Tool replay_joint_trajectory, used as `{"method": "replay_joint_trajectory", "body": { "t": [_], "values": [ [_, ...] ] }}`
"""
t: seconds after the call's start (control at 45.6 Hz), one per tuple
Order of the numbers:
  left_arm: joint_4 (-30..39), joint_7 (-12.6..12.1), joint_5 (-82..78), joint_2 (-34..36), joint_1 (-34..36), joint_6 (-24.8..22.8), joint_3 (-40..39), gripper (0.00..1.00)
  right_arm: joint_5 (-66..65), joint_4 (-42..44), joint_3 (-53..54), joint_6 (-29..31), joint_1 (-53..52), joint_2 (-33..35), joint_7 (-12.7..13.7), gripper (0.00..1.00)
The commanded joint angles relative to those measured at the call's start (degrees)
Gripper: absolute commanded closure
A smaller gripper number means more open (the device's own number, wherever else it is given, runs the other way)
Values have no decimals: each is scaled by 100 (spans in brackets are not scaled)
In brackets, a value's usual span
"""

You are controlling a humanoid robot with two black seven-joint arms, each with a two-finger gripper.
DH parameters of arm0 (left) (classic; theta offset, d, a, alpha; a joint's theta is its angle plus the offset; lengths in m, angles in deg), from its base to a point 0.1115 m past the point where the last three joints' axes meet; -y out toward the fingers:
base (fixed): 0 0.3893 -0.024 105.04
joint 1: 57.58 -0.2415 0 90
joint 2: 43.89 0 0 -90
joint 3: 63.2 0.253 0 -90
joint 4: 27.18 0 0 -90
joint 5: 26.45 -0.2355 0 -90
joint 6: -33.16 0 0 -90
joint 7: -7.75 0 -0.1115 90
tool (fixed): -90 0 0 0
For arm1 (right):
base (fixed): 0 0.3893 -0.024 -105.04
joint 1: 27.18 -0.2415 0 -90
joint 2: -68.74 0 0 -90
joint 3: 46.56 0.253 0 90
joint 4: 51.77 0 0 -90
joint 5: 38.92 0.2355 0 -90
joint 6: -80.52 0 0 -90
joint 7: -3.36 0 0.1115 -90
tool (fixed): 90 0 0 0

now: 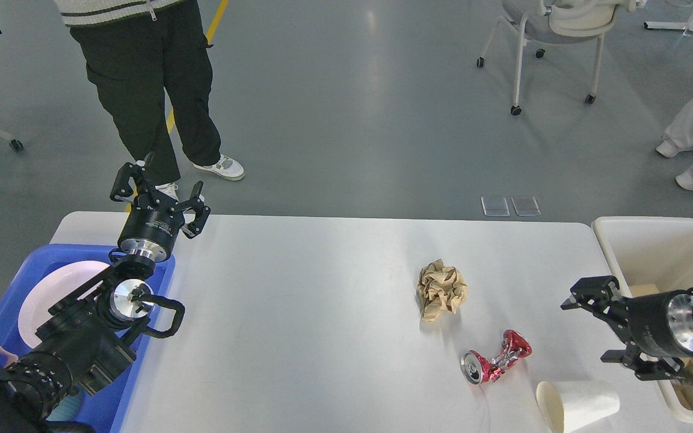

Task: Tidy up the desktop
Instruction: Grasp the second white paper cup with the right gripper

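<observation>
The white-grey desktop (310, 313) holds a crumpled brown paper ball (441, 290), a crushed red can (495, 361) and a white paper cup (578, 404) lying on its side at the front right. My right gripper (590, 328) is open and empty, hovering to the right of the can and above the cup, touching neither. My left gripper (160, 192) is open and empty, raised over the far left corner of the desktop beside the blue tray (3, 300).
The blue tray holds a pink plate (52, 294). A cream-white bin (659, 246) stands at the table's right edge. A person (154, 90) stands behind the far left corner. A wheeled chair (557, 36) is on the floor at the back right.
</observation>
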Motion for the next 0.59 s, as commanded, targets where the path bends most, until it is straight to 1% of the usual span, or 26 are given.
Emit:
{"method": "replay_joint_trajectory", "body": {
  "t": [0.0, 0.219, 0.46, 0.526, 0.57],
  "values": [
    [0, 0, 3, 0, 0, -6, 6, 2, -63, -244, 21, 28, -3, 428, 0, 0],
    [0, 0, 3, 0, 0, -6, 6, 2, -353, -130, -58, -7, 427, 419, 70, 0],
    [0, 0, 3, 0, 0, 3, -2, 2, -415, 555, 47, -95, 1271, 419, 62, 0],
    [0, 0, 3, 0, 0, -6, 6, 2, -379, 696, 187, -95, 1482, 384, 35, 0],
    [0, 0, 3, 0, 0, -6, -3, 2, -327, 907, 450, -95, 1815, 218, 27, 0]
  ]
}}
